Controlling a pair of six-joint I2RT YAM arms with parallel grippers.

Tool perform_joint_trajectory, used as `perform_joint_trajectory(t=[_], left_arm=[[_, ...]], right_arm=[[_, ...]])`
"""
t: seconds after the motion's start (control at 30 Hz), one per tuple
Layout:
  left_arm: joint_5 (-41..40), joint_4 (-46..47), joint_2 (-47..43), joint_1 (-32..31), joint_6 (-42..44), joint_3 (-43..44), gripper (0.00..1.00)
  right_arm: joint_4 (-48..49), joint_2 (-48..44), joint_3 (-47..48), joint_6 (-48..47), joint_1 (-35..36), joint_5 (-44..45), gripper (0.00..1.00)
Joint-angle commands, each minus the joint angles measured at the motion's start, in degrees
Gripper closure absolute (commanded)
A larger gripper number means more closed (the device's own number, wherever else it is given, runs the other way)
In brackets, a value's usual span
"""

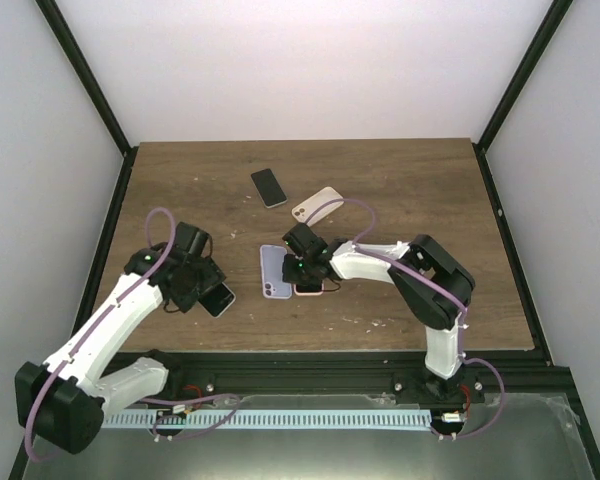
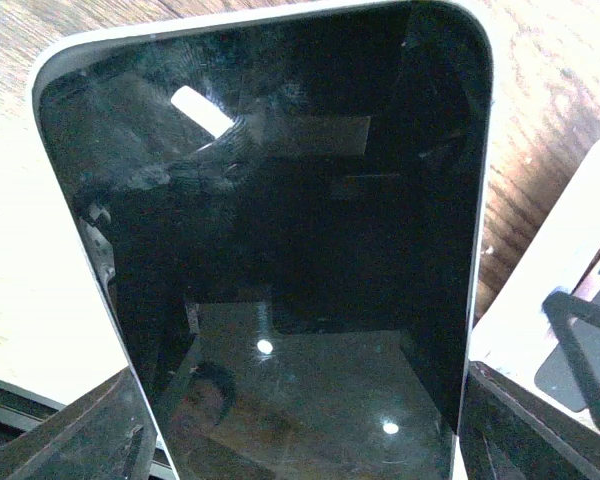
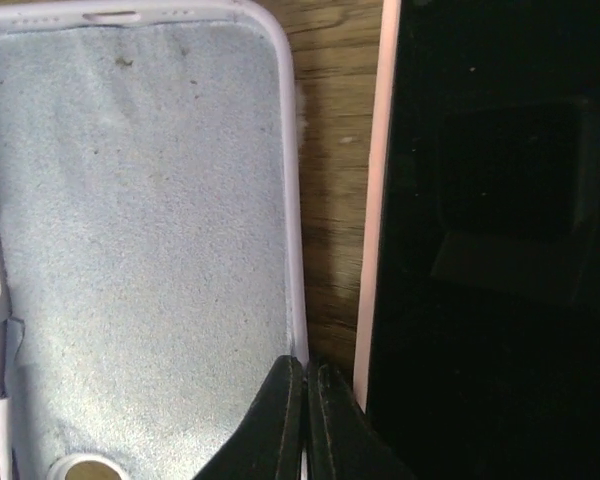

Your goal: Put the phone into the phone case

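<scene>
Phone (image 2: pixel 280 250) clamped in left claw (image 2: pixel 305 435) (right claw (image 3: pixel 305 400) pinches lilac case (image 3: pixel 140 220) rim).

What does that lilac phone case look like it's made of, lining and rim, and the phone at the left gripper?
Phone case: the lining looks like soft microfibre, with a matte, speckled, fuzzy nap. The rim is smooth and slightly rounded, probably silicone. Phone: the front is glossy glass, with mirror-like reflections of lights. Its pale edge frame is of unclear material.

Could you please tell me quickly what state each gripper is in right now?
Left gripper: closed on the phone, gripped across its width.
Right gripper: closed, pinching the side rim of the lilac phone case.
</scene>
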Motion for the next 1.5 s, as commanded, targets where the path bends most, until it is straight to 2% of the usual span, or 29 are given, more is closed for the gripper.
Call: perform_joint_trajectory(t=[0.0, 0.23, 0.47, 0.57, 0.77, 0.93, 1.0, 1.03, 1.07, 1.23, 1.47], left_arm=[[-1.10, 2.89, 2.97, -2.74, -0.28, 3.08, 0.51], [0.73, 6.49, 4.17, -4.37, 0.32, 2.14, 0.52], [1.39, 8.96, 7.97, -7.07, 1.11, 2.33, 0.51], [-0.52, 10.53, 9.54, -9.02, 2.85, 3.38, 0.51], [-2.29, 10.57, 14.88, -12.11, 6.63, 7.10, 0.51], [-2.22, 13.37, 18.46, -15.66, 9.94, 8.25, 0.51], [-0.78, 14.18, 20.75, -16.11, 11.62, 8.96, 0.50], [0.00, 14.45, 21.89, -16.09, 12.75, 9.44, 0.50], [0.92, 14.61, 22.97, -16.14, 13.99, 9.84, 0.51], [4.68, 16.85, 24.95, -16.21, 20.81, 10.08, 0.54], [4.89, 16.29, 29.00, -16.71, 24.10, 13.48, 0.54]], right_arm=[[-6.96, -2.01, -2.47, -0.33, -1.21, 8.45, 0.99], [-0.06, -3.25, -3.14, -2.11, 1.13, -3.56, 0.92], [1.39, -2.24, -2.44, -1.46, 2.57, -9.20, 0.91], [3.11, -5.81, -3.86, -3.46, 2.50, -9.35, 0.86], [2.82, -15.58, -9.40, -5.36, 1.24, -3.95, 0.72], [4.20, -24.28, -16.60, -4.28, 0.00, -0.42, 0.49], [3.98, -27.57, -18.53, -3.61, -0.37, 1.42, 0.23], [3.80, -29.18, -19.17, -3.45, -0.41, 2.22, 0.05], [3.40, -30.59, -19.76, -3.34, -0.45, 3.11, 0.01], [0.65, -38.02, -22.17, -2.87, -1.22, 7.01, 0.00], [-0.22, -48.03, -26.37, -1.61, -2.79, 10.54, 0.00]])
